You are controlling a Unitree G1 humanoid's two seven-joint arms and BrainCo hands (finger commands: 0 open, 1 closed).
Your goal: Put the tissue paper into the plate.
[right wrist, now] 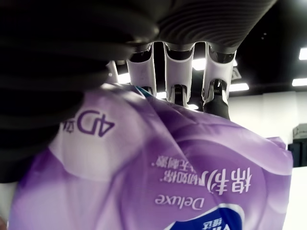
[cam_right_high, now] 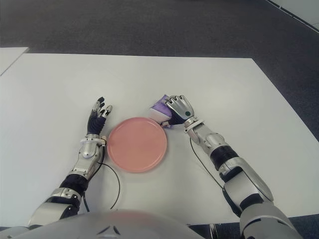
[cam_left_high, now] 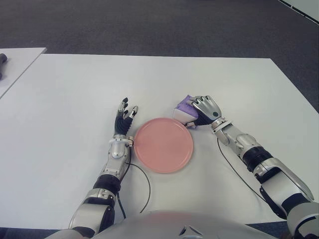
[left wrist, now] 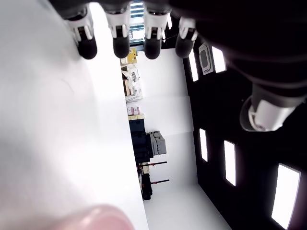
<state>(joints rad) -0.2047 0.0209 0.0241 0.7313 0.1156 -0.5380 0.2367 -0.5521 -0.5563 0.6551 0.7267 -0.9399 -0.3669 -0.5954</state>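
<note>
A purple and white tissue pack (cam_left_high: pixel 182 110) sits just past the far right rim of the pink plate (cam_left_high: pixel 163 145). My right hand (cam_left_high: pixel 202 110) is curled over the pack, and in the right wrist view the purple wrapper (right wrist: pixel 168 172) fills the space under the fingers (right wrist: pixel 179 72). The plate lies flat on the white table (cam_left_high: pixel 75 99) with nothing in it. My left hand (cam_left_high: pixel 124 116) shows just left of the plate, fingers straight and spread, holding nothing.
A second white table's corner (cam_left_high: pixel 15 62) shows at the far left. Dark carpet (cam_left_high: pixel 149 25) lies beyond the table's far edge. A thin black cable (cam_left_high: pixel 144 184) loops on the table near my left forearm.
</note>
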